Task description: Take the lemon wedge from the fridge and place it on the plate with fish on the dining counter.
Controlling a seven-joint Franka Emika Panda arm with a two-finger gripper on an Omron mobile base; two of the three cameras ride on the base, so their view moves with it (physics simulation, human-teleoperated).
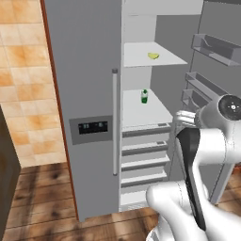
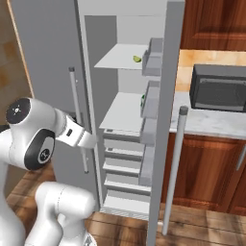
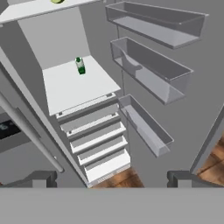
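Observation:
The fridge (image 1: 84, 70) stands with its left door shut and its right door (image 2: 170, 96) swung wide. The lemon wedge (image 1: 153, 56), tiny and yellow-green, lies on the upper white shelf (image 1: 141, 59). It is also seen in the right base view as the lemon wedge (image 2: 137, 59), and at the top edge of the hand view as the lemon wedge (image 3: 57, 1). My gripper (image 3: 111, 179) is open and empty. It hangs in front of the open compartment, well below and short of the wedge. The plate with fish and the dining counter are out of view.
A small green-and-white bottle (image 1: 144, 96) stands on the middle shelf, above several drawers (image 3: 96, 140). Door bins (image 3: 153, 65) jut from the open door on my right. A microwave (image 2: 218, 89) sits on a pale counter (image 2: 211, 122) over dark wooden cabinets.

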